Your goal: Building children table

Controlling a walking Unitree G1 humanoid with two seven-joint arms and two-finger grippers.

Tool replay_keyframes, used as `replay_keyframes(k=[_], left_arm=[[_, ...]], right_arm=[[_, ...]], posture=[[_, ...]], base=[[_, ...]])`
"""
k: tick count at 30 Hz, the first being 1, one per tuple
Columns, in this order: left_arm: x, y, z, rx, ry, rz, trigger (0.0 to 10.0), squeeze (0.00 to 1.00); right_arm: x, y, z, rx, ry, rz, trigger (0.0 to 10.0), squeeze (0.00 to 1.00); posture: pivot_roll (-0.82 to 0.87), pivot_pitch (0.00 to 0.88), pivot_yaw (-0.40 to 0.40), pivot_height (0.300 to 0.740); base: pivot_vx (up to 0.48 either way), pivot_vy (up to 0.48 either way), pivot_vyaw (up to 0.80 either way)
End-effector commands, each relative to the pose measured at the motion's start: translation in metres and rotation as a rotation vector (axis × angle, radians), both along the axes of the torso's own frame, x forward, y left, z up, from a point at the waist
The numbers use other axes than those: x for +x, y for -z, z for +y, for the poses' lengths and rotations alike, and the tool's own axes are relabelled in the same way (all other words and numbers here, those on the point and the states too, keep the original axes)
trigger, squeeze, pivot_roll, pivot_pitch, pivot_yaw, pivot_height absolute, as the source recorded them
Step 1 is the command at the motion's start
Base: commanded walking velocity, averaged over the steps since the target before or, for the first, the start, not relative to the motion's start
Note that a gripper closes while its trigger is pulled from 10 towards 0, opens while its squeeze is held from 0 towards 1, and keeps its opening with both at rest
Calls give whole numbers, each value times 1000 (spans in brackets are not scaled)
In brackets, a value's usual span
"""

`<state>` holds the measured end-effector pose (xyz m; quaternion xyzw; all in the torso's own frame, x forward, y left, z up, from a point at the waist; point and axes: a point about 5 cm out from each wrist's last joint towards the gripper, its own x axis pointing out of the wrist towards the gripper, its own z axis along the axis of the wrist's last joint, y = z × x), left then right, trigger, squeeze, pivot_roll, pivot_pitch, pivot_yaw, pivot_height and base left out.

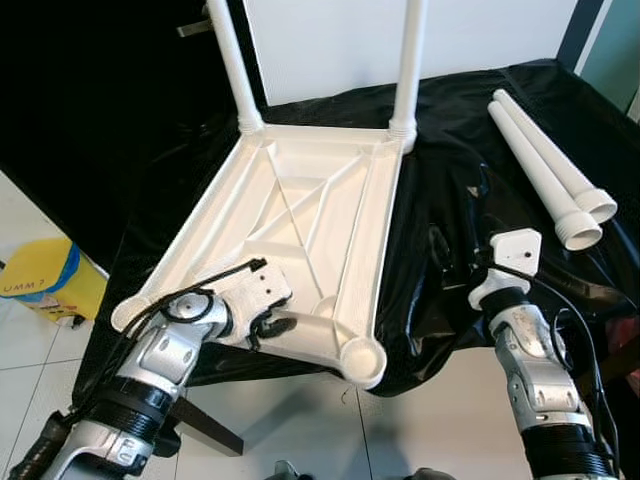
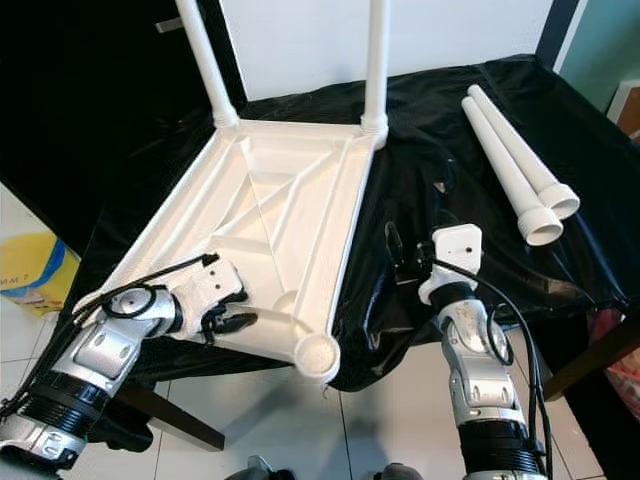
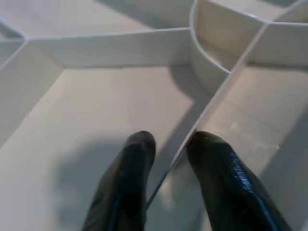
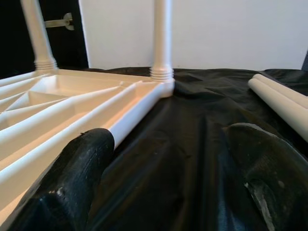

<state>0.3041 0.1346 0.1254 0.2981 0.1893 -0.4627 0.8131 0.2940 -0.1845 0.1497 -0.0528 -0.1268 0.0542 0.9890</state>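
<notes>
A white plastic table top (image 1: 300, 200) lies upside down on a black sheet (image 1: 450, 140). Two white legs (image 1: 232, 60) (image 1: 410, 60) stand screwed into its far corners. The near corner socket (image 1: 362, 358) is empty. Two loose white legs (image 1: 545, 165) lie side by side at the back right. My left gripper (image 1: 275, 325) rests inside the ribbed underside near the front; its fingertips (image 3: 139, 149) stand slightly apart astride a thin rib. My right gripper (image 4: 173, 183) hangs open above the black sheet just right of the table top's side rail (image 4: 139, 113), holding nothing.
The black-covered work table ends close in front of me, with white floor tiles (image 1: 300, 430) below. A yellow bag (image 1: 40, 280) sits on the floor at the left. A white wall and a dark door stand behind.
</notes>
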Motion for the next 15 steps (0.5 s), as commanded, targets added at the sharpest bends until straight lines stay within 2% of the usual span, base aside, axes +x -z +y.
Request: replay_keyframes(k=[1, 6, 7, 8, 9, 10, 15], left_arm=[[5, 2, 6, -18, -83, -6, 0, 0], [7, -1, 3, -33, -89, -24, 0, 0], [8, -6, -4, -64, -84, -39, 3804, 0], [8, -6, -4, -64, -84, -39, 3804, 0], [7, -9, -12, -90, -58, -47, 5333, 0], [5, -11, -20, -116, -40, -52, 10000, 0], [4, -13, -29, -121, -25, -77, 10000, 0]], right_arm=[[4, -1, -1, 1, 4, 8, 10000, 0], [5, -2, -1, 2, 5, 4, 10000, 0], [6, -2, -1, 1, 7, 2, 10000, 0], [6, -2, -1, 1, 7, 2, 10000, 0], [7, -3, -1, 2, 9, 0, 10000, 0], [8, -3, -1, 2, 11, 0, 10000, 0], [9, -3, -1, 5, 16, 0, 10000, 0]], posture=[[-114, 92, 98, 740], [-111, 84, 94, 740], [-109, 84, 93, 740], [-109, 84, 93, 740], [-106, 76, 92, 740], [-105, 74, 92, 740], [-105, 71, 93, 740]], base=[[0, 0, 0], [0, 0, 0], [0, 0, 0], [0, 0, 0], [0, 0, 0], [0, 0, 0], [0, 0, 0]])
